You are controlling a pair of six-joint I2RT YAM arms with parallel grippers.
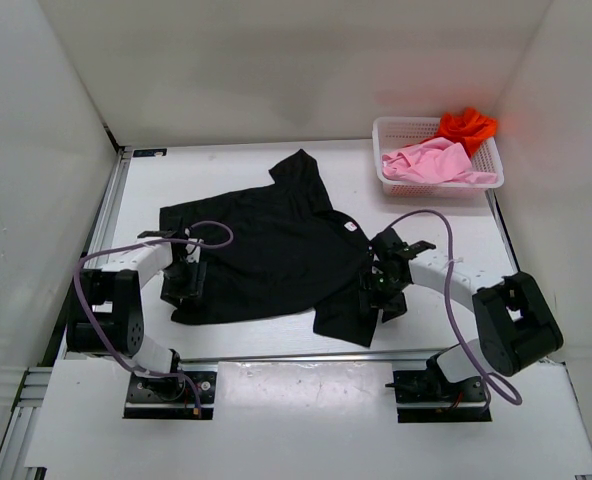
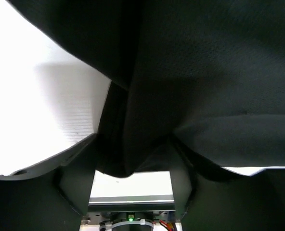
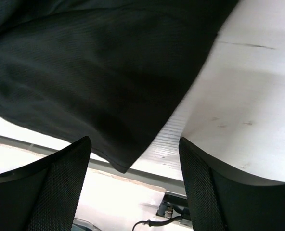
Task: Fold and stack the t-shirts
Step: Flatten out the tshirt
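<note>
The left gripper (image 2: 133,159) has its jaws apart; a fold of the black t-shirt (image 2: 205,86) sags into the gap and meets both fingers (image 2: 72,185), with bare table showing under it; no pinch can be made out. The right gripper (image 3: 134,142) has its jaws spread wide, with the black cloth's edge lying between them; in both wrist views the cloth fills most of the frame and runs off its borders, so the part of the garment cannot be told there. From above, the left gripper sits at the hem's near corner and the right one at the near sleeve; the black t-shirt lies rumpled and unfolded across the middle of the table (image 1: 226,165). At the far right corner, the pink t-shirt (image 1: 431,163) and orange-red t-shirt (image 1: 466,125) are bunched in a white mesh basket (image 1: 416,188); their shapes are unreadable. Count: three t-shirts, one basket, two grippers.
</note>
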